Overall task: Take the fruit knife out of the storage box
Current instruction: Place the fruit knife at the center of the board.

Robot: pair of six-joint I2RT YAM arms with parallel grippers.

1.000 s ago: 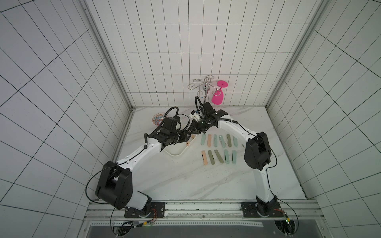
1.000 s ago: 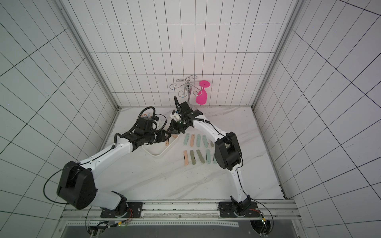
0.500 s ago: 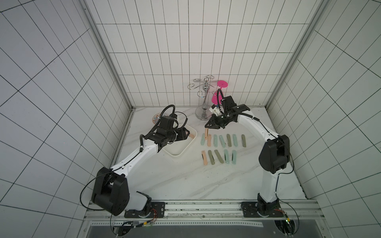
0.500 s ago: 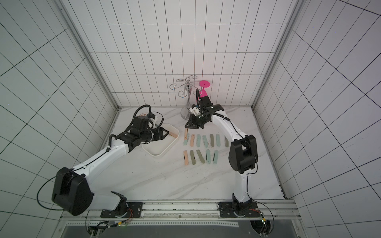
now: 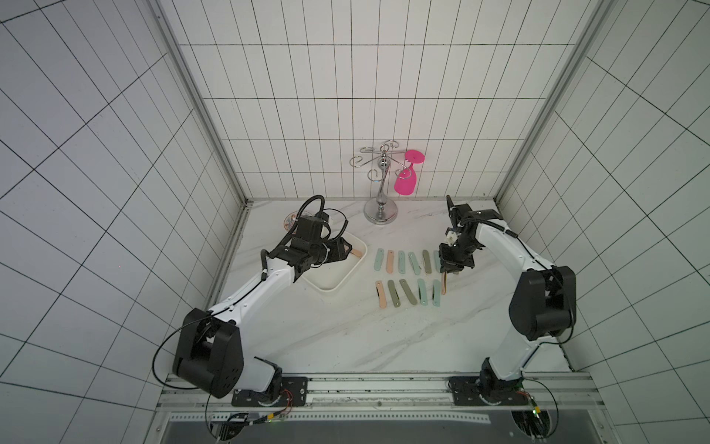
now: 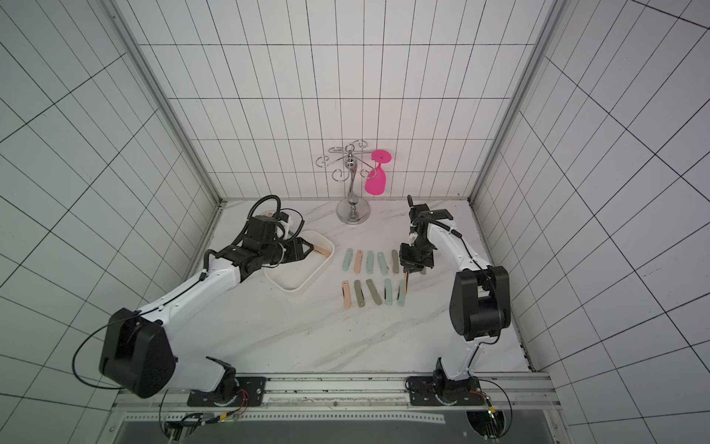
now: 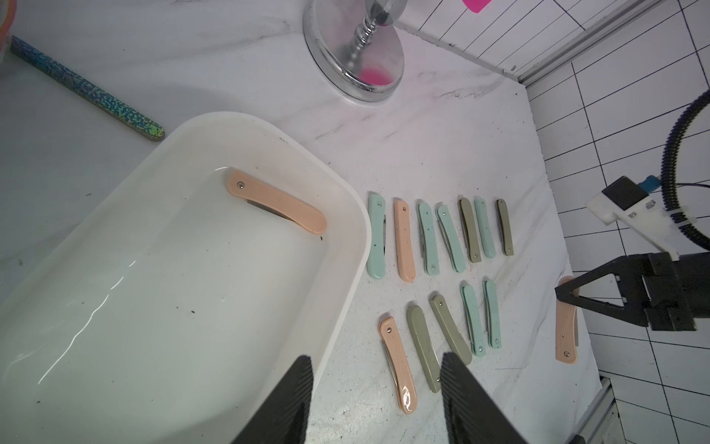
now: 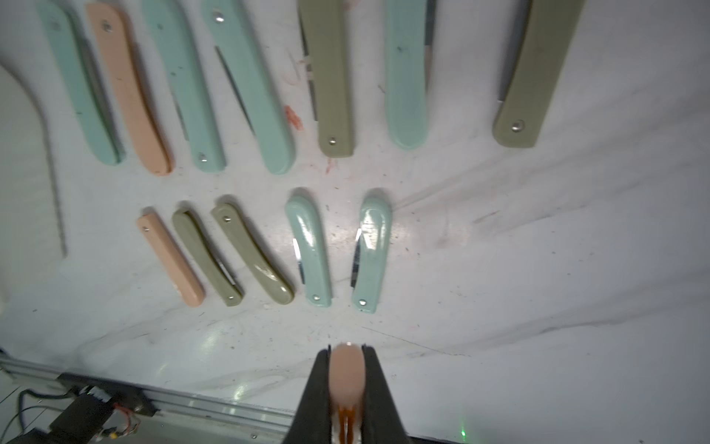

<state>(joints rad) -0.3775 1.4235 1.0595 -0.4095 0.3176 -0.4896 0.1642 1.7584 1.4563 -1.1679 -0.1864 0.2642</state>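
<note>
The white storage box [image 5: 326, 288] [image 6: 292, 288] [image 7: 345, 215] sits left of centre on the marble top. One peach fruit knife [image 7: 276, 207] [image 5: 357, 251] lies folded against its far wall. My left gripper [image 5: 347, 249] [image 7: 376, 359] hangs over the box, open and empty. My right gripper [image 5: 445, 272] [image 6: 407, 270] [image 8: 347, 350] is shut on another peach fruit knife [image 8: 347, 369] [image 7: 565, 334]. That knife hangs upright at the right end of the knife rows, its lower end close to the table.
Two rows of folded knives [image 5: 407, 261] [image 5: 407, 295] in mint, peach and olive lie between box and right arm. A chrome glass rack [image 5: 380, 211] with a pink glass [image 5: 407, 182] stands at the back. A patterned bowl [image 5: 292, 221] and a speckled stick [image 7: 84, 84] lie behind the box.
The right gripper has carried the peach knife from the box across to the right end of the rows. The left gripper has drawn back over the box and opened wider.
</note>
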